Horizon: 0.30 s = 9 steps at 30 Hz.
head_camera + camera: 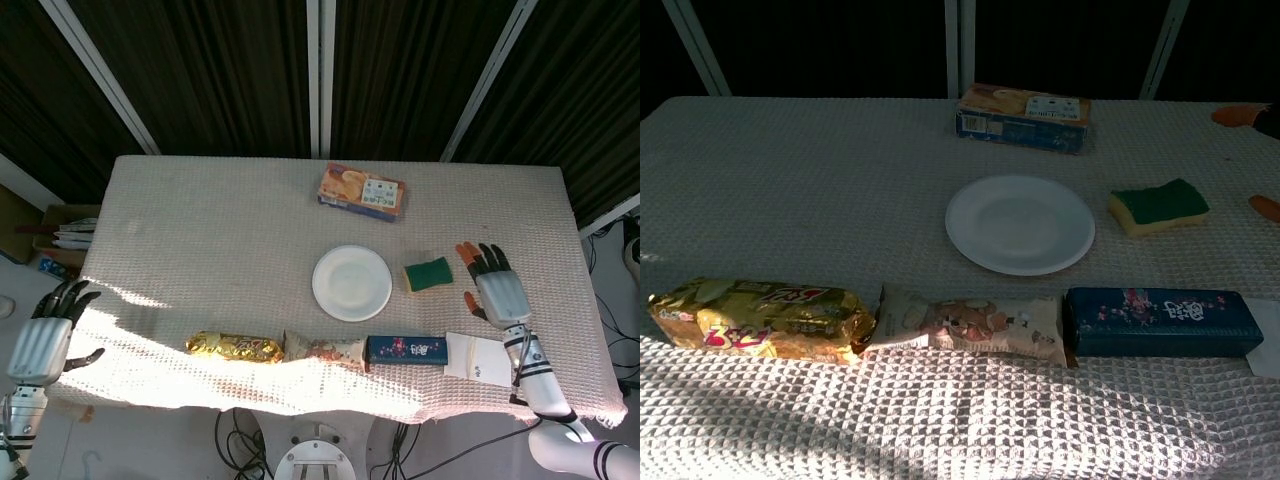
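Observation:
A green and yellow sponge lies on the table just right of a white plate. My right hand hovers to the right of the sponge, fingers spread, holding nothing; in the chest view only its orange fingertips show at the right edge. My left hand hangs off the table's left edge, fingers apart and empty.
Along the front edge lie a gold snack bag, a beige snack packet and a dark blue box. An orange biscuit box sits at the back. White paper lies front right.

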Tool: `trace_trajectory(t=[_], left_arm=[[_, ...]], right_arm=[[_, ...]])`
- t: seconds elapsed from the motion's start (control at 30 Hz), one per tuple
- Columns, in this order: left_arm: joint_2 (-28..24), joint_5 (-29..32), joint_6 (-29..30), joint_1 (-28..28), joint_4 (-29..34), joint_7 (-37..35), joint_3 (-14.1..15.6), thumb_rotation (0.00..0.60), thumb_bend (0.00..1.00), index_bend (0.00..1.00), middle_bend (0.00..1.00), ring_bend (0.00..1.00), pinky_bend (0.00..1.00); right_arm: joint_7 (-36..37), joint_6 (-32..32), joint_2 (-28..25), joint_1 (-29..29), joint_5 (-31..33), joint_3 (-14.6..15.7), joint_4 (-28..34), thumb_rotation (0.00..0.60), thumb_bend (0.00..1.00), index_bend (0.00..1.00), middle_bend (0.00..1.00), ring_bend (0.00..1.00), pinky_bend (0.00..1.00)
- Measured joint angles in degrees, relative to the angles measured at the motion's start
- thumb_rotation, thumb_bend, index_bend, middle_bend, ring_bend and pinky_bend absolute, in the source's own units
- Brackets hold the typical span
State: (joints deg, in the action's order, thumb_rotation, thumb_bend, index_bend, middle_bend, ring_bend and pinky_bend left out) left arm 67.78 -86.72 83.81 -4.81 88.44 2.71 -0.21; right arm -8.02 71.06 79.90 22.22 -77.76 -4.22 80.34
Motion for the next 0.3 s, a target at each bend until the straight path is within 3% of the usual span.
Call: trace_trajectory(t=[0.3], left_arm=[[0.75,0.75,2.42,0.31,-0.50,1.92,-1.79,0.600,0.03,0.20,0.09,0.05,0.14]], right_arm=[[11.42,15.35,-13.59,-10.50,-7.14,2.75,11.42,0.600,0.36,0.01,0.16,0.00,0.06]])
